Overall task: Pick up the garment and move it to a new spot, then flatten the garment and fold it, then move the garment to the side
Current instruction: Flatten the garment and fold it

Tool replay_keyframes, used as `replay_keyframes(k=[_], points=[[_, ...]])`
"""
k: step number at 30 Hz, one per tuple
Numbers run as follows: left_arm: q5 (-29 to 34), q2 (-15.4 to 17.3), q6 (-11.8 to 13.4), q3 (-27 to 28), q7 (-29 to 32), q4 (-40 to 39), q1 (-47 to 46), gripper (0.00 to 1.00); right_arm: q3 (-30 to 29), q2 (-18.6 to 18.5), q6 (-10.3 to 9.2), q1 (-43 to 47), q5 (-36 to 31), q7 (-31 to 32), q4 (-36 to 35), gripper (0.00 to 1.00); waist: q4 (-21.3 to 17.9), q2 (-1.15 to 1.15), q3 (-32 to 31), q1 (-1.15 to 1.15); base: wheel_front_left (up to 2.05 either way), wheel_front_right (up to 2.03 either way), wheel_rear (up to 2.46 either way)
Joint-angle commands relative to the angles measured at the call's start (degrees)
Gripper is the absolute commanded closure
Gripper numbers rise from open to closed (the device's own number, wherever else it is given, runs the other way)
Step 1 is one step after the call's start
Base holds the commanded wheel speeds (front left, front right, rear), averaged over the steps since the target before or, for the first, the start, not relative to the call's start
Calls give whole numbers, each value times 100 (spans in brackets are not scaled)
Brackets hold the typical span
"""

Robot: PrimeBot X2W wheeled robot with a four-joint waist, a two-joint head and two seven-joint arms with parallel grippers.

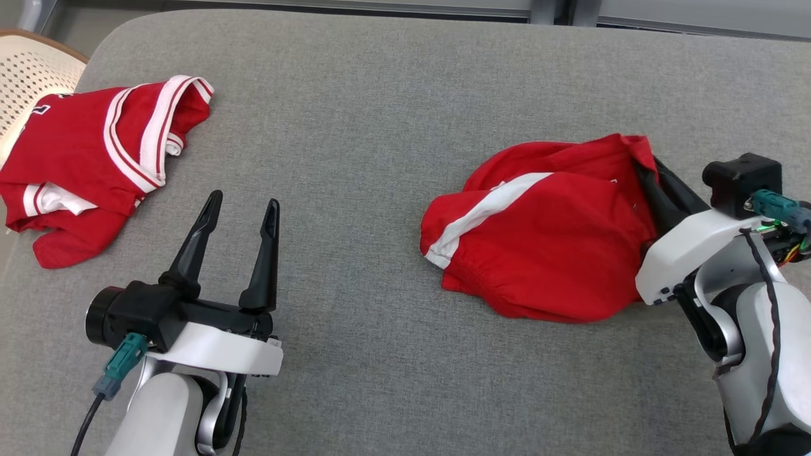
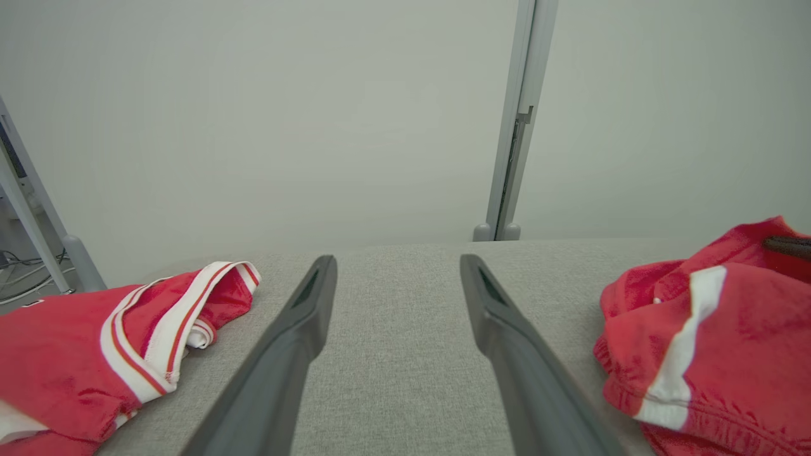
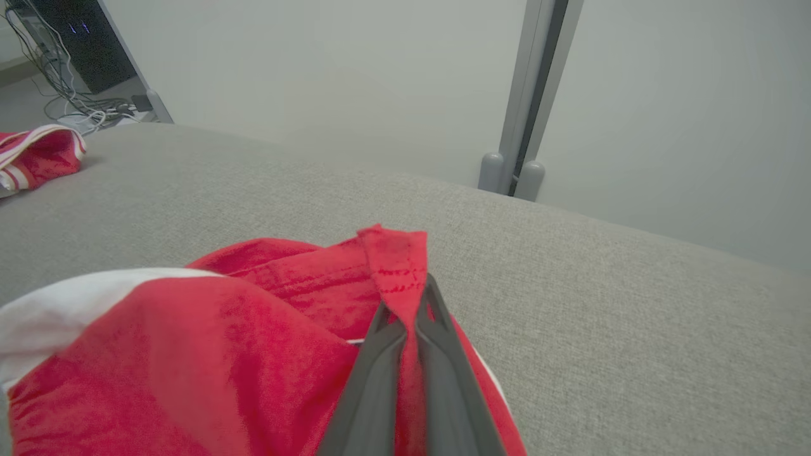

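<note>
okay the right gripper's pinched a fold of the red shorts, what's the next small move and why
Probably lift the right gripper a little. It is shut on a fold at the edge of the red shorts, and the rest lies crumpled on the grey table. The left gripper is open and apart from them.

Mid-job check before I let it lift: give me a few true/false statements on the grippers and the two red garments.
1. The right gripper is shut on a fold of the red shorts. True.
2. The red jersey lies on the robot's left, apart from the red shorts. True.
3. The left gripper grips the red jersey. False: it is open over the bare grey surface between the two garments, touching neither.
4. The red shorts are flattened and folded. False: they lie in a crumpled heap.
</note>
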Motion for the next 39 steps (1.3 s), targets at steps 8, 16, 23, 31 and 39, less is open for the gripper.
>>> replay_keyframes(k=[8, 16, 23, 31, 39], points=[[210, -88, -115, 189, -25, -23, -94, 0, -699, 381, -2, 503, 244, -694, -538, 100, -202, 0, -64, 0, 0, 0, 0], [323, -120, -191, 293, -26, 5, -133, 0, -1793, 924, -2, 1540, 664, -981, -717, 100, -351, 0, -101, 0, 0, 0, 0], [367, -142, -221, 373, -26, 65, -57, 0, -2148, 996, -1, 2308, 1446, -1442, 34, 100, -442, 0, -199, 0, 0, 0, 0], [421, -145, -200, 435, -26, 101, 80, 0, -1980, 1010, -31, 2575, 1686, -1960, 1365, 100, -552, 0, -321, 0, 0, 0, 0], [450, -118, -139, 493, -26, 107, 174, 0, -1840, 993, -19, 2210, 1146, -2534, 1177, 0, -675, 0, -443, 0, 0, 0, 0]])
